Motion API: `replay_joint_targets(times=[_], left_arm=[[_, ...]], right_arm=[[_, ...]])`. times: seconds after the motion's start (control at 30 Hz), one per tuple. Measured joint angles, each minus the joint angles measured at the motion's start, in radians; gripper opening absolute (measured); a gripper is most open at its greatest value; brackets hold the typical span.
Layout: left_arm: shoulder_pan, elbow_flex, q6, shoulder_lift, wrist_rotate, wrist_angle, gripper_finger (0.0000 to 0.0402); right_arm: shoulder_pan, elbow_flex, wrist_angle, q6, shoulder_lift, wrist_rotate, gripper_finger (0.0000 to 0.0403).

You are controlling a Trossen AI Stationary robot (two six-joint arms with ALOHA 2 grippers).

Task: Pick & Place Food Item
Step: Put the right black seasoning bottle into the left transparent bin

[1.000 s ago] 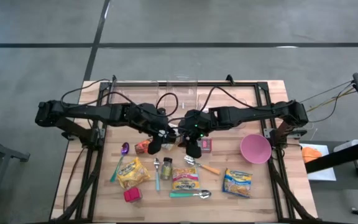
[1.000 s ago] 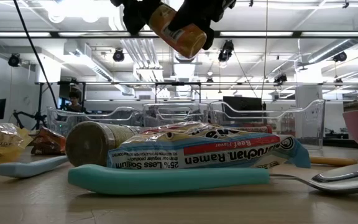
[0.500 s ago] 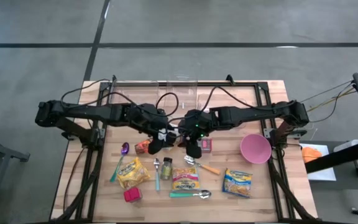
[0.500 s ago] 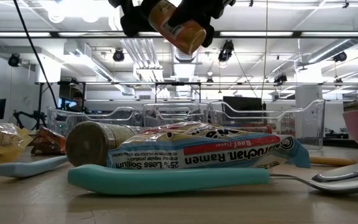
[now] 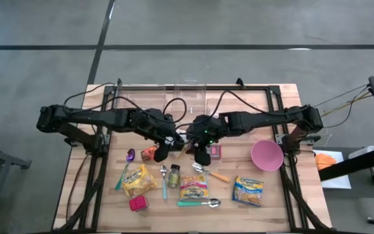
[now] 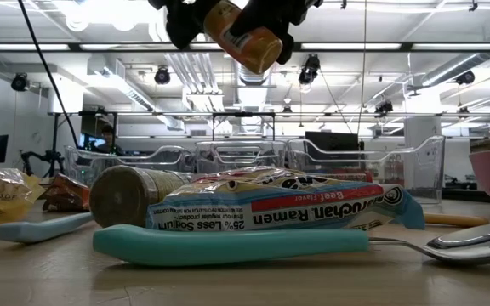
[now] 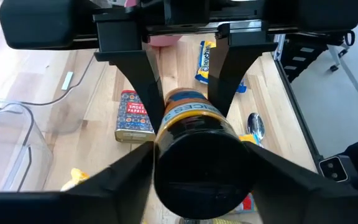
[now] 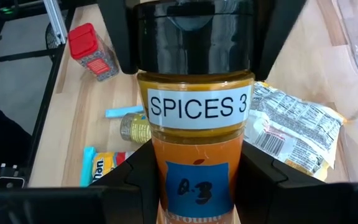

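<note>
High view: both arms meet over the table (image 5: 265, 107) centre, left gripper (image 5: 163, 151) at 9 o'clock of right gripper (image 5: 202, 153). Low view: spice jar (image 6: 243, 36) held aloft, tilted, above the ramen packet (image 6: 279, 208). Left wrist view: left fingers (image 7: 114, 180) flank the jar's black lid; grip uncertain. Right wrist view: right fingers (image 8: 138, 171) clamp the jar's body, long axis running gripper to gripper.

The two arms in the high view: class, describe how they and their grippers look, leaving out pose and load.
Both arms are dark, jointed and slim, with black cables looping off them over the table. The left gripper and right gripper are black blocks. The wrist views show flat, angular black fingers. A small green light glows on the right arm.
</note>
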Motion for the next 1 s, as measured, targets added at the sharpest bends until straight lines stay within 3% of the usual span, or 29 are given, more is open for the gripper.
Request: replay_joint_targets(times=[0.07,0.47,1.0], left_arm=[[0.000,0.000,0.000,0.000,0.000,0.000,0.0204],[0.000,0.003,-0.006,-0.003,0.003,-0.009,0.0205],[0.014,0.006,0.001,-0.044,-0.006,-0.100,0.0205]], right_arm=[[0.000,0.000,0.000,0.003,0.000,0.000,0.0142],[0.000,0.000,0.005,0.001,-0.002,-0.020,0.0150],[-0.001,0.000,-0.001,0.035,-0.005,-0.025,0.0305]])
